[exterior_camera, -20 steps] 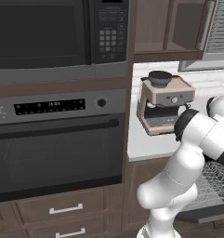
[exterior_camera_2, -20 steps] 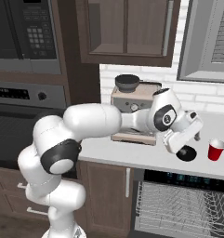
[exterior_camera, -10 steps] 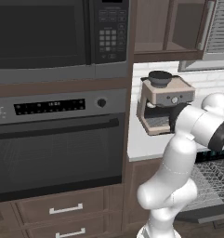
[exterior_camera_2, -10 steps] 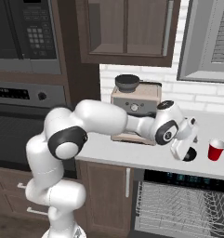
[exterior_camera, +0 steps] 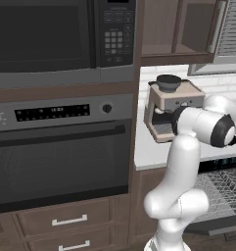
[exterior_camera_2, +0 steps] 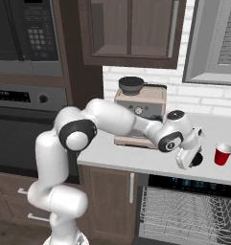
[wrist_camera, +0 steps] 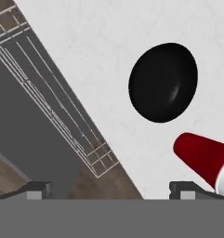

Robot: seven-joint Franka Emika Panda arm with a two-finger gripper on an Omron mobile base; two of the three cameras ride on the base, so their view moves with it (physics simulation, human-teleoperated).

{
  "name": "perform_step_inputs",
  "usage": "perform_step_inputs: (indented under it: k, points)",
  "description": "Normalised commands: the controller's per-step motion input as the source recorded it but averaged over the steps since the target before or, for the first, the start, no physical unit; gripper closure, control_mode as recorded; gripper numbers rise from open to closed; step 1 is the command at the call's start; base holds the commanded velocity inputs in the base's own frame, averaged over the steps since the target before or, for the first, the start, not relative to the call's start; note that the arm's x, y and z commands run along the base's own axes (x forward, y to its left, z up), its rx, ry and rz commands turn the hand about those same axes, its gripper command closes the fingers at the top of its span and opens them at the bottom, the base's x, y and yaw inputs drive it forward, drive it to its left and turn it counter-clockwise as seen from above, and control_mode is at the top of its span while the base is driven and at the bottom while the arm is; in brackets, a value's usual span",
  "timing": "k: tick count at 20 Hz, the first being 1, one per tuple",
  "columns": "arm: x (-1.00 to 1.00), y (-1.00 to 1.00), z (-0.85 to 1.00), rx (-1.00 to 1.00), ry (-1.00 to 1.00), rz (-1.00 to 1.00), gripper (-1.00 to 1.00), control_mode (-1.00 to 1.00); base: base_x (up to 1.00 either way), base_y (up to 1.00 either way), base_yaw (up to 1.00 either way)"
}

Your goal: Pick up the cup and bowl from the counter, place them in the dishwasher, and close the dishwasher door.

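Note:
A black bowl (wrist_camera: 163, 82) sits on the pale counter (wrist_camera: 85, 42), with a red cup (wrist_camera: 201, 158) standing just beside it, nearer the fingers from the hand's angle. My gripper (wrist_camera: 111, 189) hangs open above the counter, both tips wide apart with nothing between them. From the right base view the gripper (exterior_camera_2: 186, 160) hovers right in front of the bowl (exterior_camera_2: 198, 160), hiding part of it, and the cup (exterior_camera_2: 223, 154) stands upright to its right. The dishwasher (exterior_camera_2: 193, 215) below is open, its wire rack (wrist_camera: 62, 107) pulled out over a dark grey panel.
A coffee machine (exterior_camera_2: 138, 112) stands on the counter behind my forearm. The black oven (exterior_camera: 60, 162) and a microwave (exterior_camera: 46, 34) fill the wall to the left. Upper cabinets (exterior_camera_2: 131, 28) hang above the counter. The counter's front edge runs just beside the bowl.
My elbow and shoulder have shifted and the hand has turned, staying over the counter by the bowl. Cup and bowl have not moved.

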Motion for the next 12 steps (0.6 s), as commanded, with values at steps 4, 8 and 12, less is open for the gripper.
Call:
perform_step_inputs:
  k: [4,8,12]
  points:
    - [0.56,0.00,-0.32,0.09,0.00,-0.05,-1.00,-1.00,0.00,0.00,0.00]
    - [0.53,0.00,-0.45,0.09,0.00,-0.02,-1.00,-1.00,0.00,0.00,0.00]
    - [0.51,0.00,-0.48,0.06,0.00,-0.01,-1.00,-1.00,0.00,0.00,0.00]
